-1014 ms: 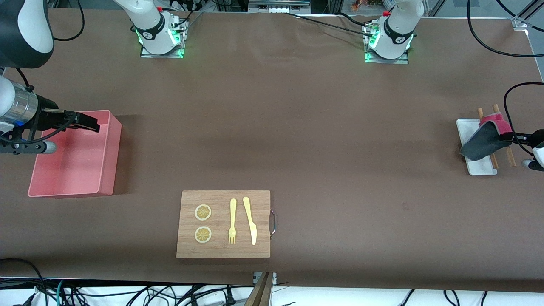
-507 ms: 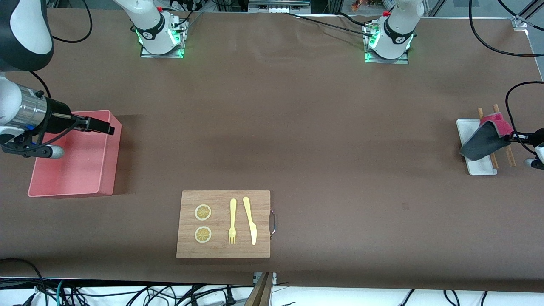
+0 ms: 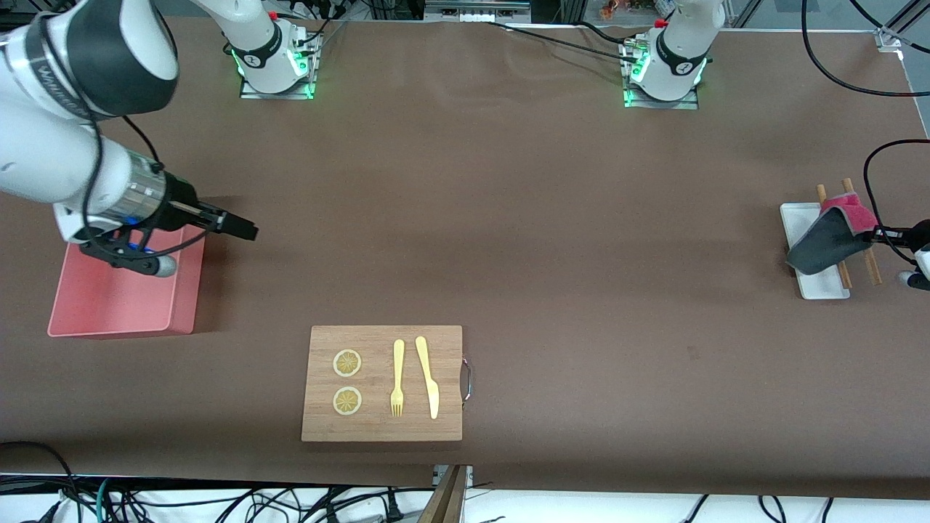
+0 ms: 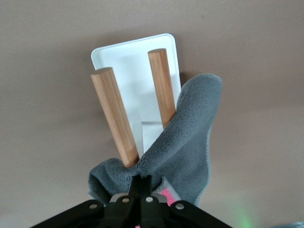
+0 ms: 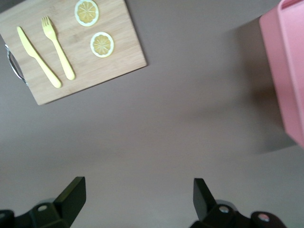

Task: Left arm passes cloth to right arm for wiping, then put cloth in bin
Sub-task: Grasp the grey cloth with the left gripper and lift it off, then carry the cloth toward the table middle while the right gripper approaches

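- Left gripper [image 3: 875, 234]: at the left arm's end of the table, over the white tray [image 3: 793, 218]. Its fingers have just finished closing and are now clenched on the cloth [image 3: 828, 238].
- Cloth: pinched by one edge, grey face outward with a strip of pink at the top, hanging from the fingers and draped against the two wooden rods [image 3: 845, 272] lying across the tray. Not yet lifted clear, as far as I can judge.
- Right gripper [image 3: 245, 231]: a second ago it hung over the bin [image 3: 116, 305]; it has since swung out past the bin's wall and is now over bare table, fingers spread wide and holding nothing.
- Meaning for the task: the pick looks done and the right arm appears to be heading out for the hand-over; wiping and binning remain.
- Left wrist view only: the fingers [image 4: 142, 187] meet tight on a fold of cloth [image 4: 185, 142], and the tray [image 4: 133, 57] and rods [image 4: 114, 114] lie just ahead of them.
- Right wrist view only: open fingertips [image 5: 73, 192] frame bare table, with the cutting board [image 5: 76, 71], fork [image 5: 57, 47], knife [image 5: 38, 57] and lemon slices [image 5: 102, 44] farther ahead and the bin's wall [image 5: 285, 71] off to one side.
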Action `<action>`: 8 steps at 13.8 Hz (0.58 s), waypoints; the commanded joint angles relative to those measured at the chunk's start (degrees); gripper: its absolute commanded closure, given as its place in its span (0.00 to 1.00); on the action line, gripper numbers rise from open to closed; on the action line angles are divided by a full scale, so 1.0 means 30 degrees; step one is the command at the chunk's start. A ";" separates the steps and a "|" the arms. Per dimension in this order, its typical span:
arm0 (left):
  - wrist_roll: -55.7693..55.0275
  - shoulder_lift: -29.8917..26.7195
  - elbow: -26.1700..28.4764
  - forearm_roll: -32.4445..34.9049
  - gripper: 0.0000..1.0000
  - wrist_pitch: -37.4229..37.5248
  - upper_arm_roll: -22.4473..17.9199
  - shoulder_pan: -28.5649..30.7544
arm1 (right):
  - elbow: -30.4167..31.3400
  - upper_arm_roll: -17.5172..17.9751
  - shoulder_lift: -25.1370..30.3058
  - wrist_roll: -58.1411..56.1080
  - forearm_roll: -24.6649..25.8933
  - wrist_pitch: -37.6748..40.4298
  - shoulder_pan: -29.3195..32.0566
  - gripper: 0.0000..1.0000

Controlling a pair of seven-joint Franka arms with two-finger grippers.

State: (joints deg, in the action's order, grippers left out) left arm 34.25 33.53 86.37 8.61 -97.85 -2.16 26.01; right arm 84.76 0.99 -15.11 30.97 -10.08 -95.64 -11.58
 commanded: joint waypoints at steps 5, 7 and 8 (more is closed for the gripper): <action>0.0098 -0.1066 -0.1306 -0.1372 1.00 0.1938 0.0630 -0.0464 | 0.0046 -0.0125 -0.0383 0.3298 -0.0245 -0.1429 -0.1326 0.00; -0.0922 -0.1069 -0.2826 -0.1375 1.00 0.3926 0.1188 -0.1397 | 0.0046 -0.0154 -0.0383 0.3298 -0.0245 -0.1429 -0.1326 0.00; -0.1538 -0.1040 -0.3560 -0.1665 1.00 0.4894 0.1219 -0.2099 | 0.0046 -0.0125 -0.0383 0.3298 -0.0245 -0.1429 -0.1326 0.00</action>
State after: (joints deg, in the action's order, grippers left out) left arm 32.62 30.82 80.15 4.84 -88.78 1.36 23.51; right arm 84.76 0.83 -16.61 40.18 -10.08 -99.67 -15.41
